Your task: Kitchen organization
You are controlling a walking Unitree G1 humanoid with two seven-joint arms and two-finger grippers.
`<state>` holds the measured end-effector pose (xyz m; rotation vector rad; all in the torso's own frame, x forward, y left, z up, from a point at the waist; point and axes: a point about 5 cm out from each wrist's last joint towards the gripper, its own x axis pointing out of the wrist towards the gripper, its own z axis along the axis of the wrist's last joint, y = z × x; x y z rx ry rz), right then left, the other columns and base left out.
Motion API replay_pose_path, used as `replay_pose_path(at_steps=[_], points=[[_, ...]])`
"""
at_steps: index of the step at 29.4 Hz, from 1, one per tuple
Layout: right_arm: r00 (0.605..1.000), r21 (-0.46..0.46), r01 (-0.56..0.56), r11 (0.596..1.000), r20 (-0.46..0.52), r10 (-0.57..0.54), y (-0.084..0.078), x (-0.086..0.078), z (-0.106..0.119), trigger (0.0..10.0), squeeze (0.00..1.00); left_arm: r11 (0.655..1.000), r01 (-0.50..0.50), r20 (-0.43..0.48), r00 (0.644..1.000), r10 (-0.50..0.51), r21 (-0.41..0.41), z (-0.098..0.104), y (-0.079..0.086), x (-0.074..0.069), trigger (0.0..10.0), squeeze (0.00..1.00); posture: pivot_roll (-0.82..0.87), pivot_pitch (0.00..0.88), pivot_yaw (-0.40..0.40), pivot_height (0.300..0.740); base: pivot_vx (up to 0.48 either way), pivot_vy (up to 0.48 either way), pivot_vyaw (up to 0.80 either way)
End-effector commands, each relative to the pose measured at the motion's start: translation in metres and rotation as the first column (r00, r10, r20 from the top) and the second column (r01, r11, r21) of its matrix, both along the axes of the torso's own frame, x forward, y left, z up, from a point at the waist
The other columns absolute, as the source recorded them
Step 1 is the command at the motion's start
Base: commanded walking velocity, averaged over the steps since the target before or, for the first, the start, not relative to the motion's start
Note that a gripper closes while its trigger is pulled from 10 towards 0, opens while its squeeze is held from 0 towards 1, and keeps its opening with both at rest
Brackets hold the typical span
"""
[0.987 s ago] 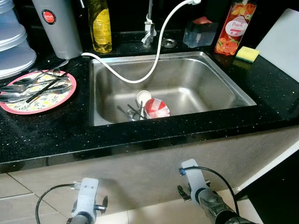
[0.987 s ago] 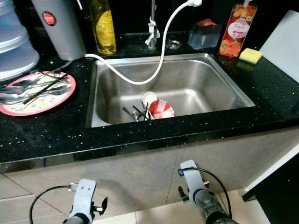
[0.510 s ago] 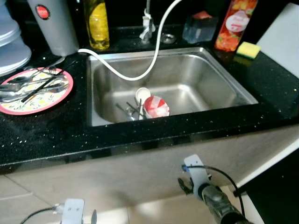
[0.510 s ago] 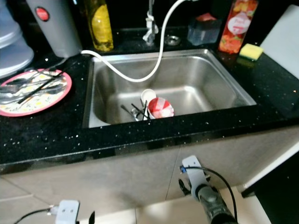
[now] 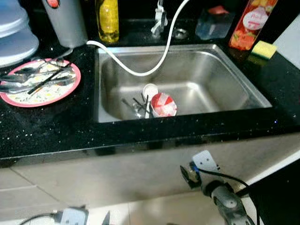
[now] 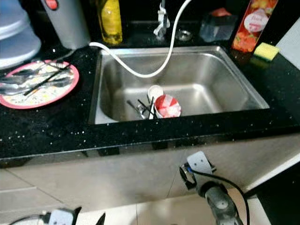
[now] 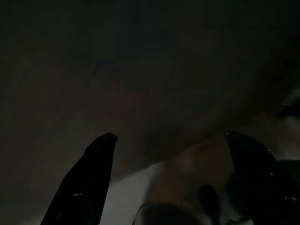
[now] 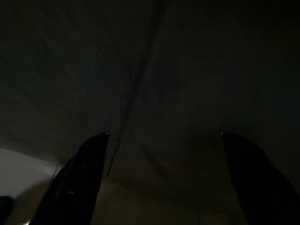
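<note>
A stainless steel sink [image 5: 225,89] is set into a black speckled countertop [image 5: 51,131] and occupies the centre of the left eye view. At the lower middle of the basin a red-and-white patterned cup [image 5: 162,104] lies on its side, with a small white cup [image 5: 150,89] just behind it and a few dark utensils [image 5: 136,104] just beside them; the exact utensil type cannot be told. A white hose [image 5: 140,72] is draped from the upper centre of the frame down into the basin. At the upper left a pink-rimmed plate [image 5: 28,98] is loaded with cutlery [image 5: 33,79], beside a grey canister [image 5: 68,21] and a yellow bottle [image 5: 107,18]. At the upper right a peach-labelled red bottle [image 5: 251,23] and a yellow sponge [image 5: 263,48] are placed on the countertop. The left gripper [image 7: 168,145] and the right gripper [image 8: 161,140] are held low, below the counter edge, facing the pale grey cabinet front; in each wrist view the two black fingers are spread well apart with nothing between them. It is judged that the task is at an early stage: the items in the basin have not been collected, the cutlery remains on the plate, and no item is held.
</note>
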<state>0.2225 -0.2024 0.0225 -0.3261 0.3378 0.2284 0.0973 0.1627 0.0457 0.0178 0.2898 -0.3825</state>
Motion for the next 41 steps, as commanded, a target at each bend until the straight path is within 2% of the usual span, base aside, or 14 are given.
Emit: replay_pose_path(at_steps=[1,8,10,13,15,16,17,20,22,26,30,31,37,41], points=[[0.985,-0.009,0.147,0.989,-0.092,-0.147,-0.024,-0.009,-0.011,10.0,0.0,0.992,0.124,0.078,0.99,-0.121,-0.036,0.032,-0.006,0.017,10.0,0.0,0.17,0.067,-0.069,0.74,0.0,0.0,0.0],[0.842,-0.064,0.482,0.874,-0.241,-0.483,-0.058,-0.03,-0.024,10.0,0.0,0.936,0.328,0.209,0.932,-0.297,-0.13,0.098,-0.016,0.036,10.0,0.0,0.14,0.065,-0.055,0.74,0.0,0.0,0.0],[0.679,-0.103,0.672,0.734,-0.31,-0.665,-0.079,-0.046,-0.032,10.0,0.0,0.884,0.433,0.247,0.889,-0.387,-0.176,0.122,-0.021,0.034,10.0,0.0,0.14,0.064,-0.047,0.74,0.0,0.0,0.0],[0.679,-0.103,0.672,0.734,-0.31,-0.665,-0.079,-0.046,-0.032,10.0,0.0,0.884,0.433,0.247,0.889,-0.387,-0.176,0.122,-0.021,0.034,10.0,0.0,0.14,0.064,-0.047,0.74,0.0,0.0,0.0],[0.474,-0.159,0.826,0.54,-0.321,-0.82,-0.109,-0.064,-0.038,10.0,0.0,0.818,0.536,0.275,0.835,-0.477,-0.207,0.14,-0.03,0.026,10.0,0.0,0.13,0.065,-0.04,0.74,0.0,0.0,0.0],[0.409,-0.173,0.865,0.471,-0.303,-0.861,-0.12,-0.069,-0.037,10.0,0.0,0.797,0.564,0.285,0.817,-0.5,-0.217,0.146,-0.033,0.023,10.0,0.0,0.12,0.077,-0.026,0.74,0.0,0.0,0.0],[0.388,-0.166,0.893,0.418,-0.185,-0.903,-0.138,-0.061,-0.02,10.0,0.0,0.794,0.565,0.332,0.811,-0.483,-0.224,0.157,-0.033,0.03,10.0,0.0,0.12,0.086,-0.018,0.74,0.0,0.0,0.0],[0.386,-0.146,0.907,0.395,-0.087,-0.918,-0.149,-0.051,-0.003,10.0,0.0,0.8,0.556,0.371,0.808,-0.457,-0.226,0.165,-0.032,0.037,10.0,0.0,0.12,0.09,-0.014,0.74,0.0,0.0,0.0],[0.391,-0.089,0.919,0.385,0.074,-0.917,-0.162,-0.027,0.034,10.0,0.0,0.816,0.533,0.448,0.8,-0.4,-0.223,0.184,-0.028,0.055,10.0,0.0,0.11,0.099,-0.005,0.74,0.0,0.0,0.0],[0.315,0.046,0.944,0.328,0.177,-0.932,-0.169,0.001,0.092,10.0,0.0,0.849,0.504,0.541,0.764,-0.352,-0.16,0.215,-0.019,0.081,10.0,0.0,0.11,0.102,-0.004,0.74,0.0,0.0,0.0],[0.295,0.102,0.94,0.327,0.239,-0.925,-0.169,0.013,0.115,10.0,0.0,0.879,0.458,0.582,0.754,-0.304,-0.135,0.23,-0.011,0.095,10.0,0.0,0.11,0.106,-0.001,0.74,0.0,0.0,0.0],[0.249,0.181,0.933,0.311,0.299,-0.921,-0.17,0.024,0.144,10.0,0.0,0.907,0.4,0.616,0.75,-0.243,-0.129,0.243,-0.002,0.107,10.0,0.0,0.1,0.104,0.005,0.74,0.0,0.0,0.0],[0.187,0.278,0.919,0.279,0.315,-0.93,-0.172,0.031,0.168,10.0,0.0,0.927,0.351,0.617,0.76,-0.203,-0.128,0.248,0.004,0.112,10.0,0.0,0.09,0.099,0.008,0.74,0.0,0.0,0.0],[0.169,0.324,0.893,0.313,0.404,-0.899,-0.169,0.038,0.197,10.0,0.0,0.939,0.316,0.6,0.78,-0.178,-0.133,0.248,0.006,0.116,10.0,0.0,0.09,0.095,0.009,0.74,0.0,0.0,0.0]])
